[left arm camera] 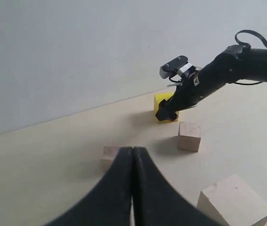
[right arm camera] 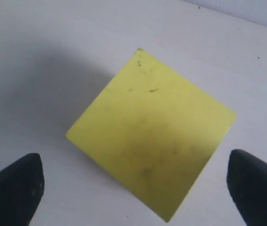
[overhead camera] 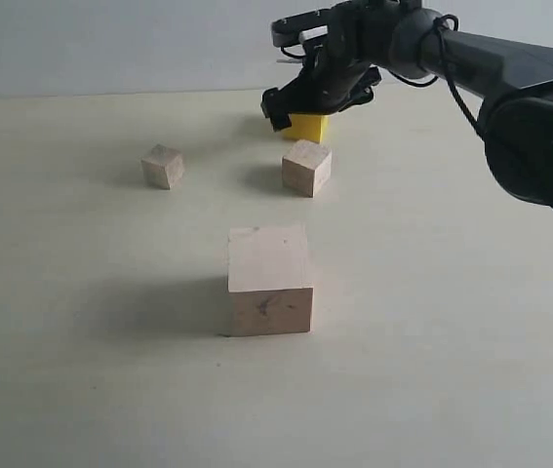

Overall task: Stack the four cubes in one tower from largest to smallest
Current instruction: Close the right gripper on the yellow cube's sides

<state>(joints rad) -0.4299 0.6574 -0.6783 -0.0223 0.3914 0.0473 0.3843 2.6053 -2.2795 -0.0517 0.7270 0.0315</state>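
Observation:
The large pale wood cube (overhead camera: 269,280) stands alone near the front of the table. Behind it sit the medium-small wood cube (overhead camera: 306,167) and, to the left, the tiny wood cube (overhead camera: 163,166). At the back lies the yellow cube (overhead camera: 308,127), seen from above as the yellow cube (right arm camera: 152,129). My right gripper (overhead camera: 305,97) hovers right over it, open, its fingertips (right arm camera: 15,186) wide on either side without touching it. My left gripper (left arm camera: 133,151) is shut with nothing held; it is out of the exterior view. Past its tips show the tiny cube (left arm camera: 109,155), the medium-small cube (left arm camera: 190,136) and the large cube (left arm camera: 234,205).
The pale tabletop (overhead camera: 81,322) runs back to a plain grey wall (overhead camera: 110,44). The right arm (overhead camera: 510,78) reaches in from the upper right, above the table's back edge.

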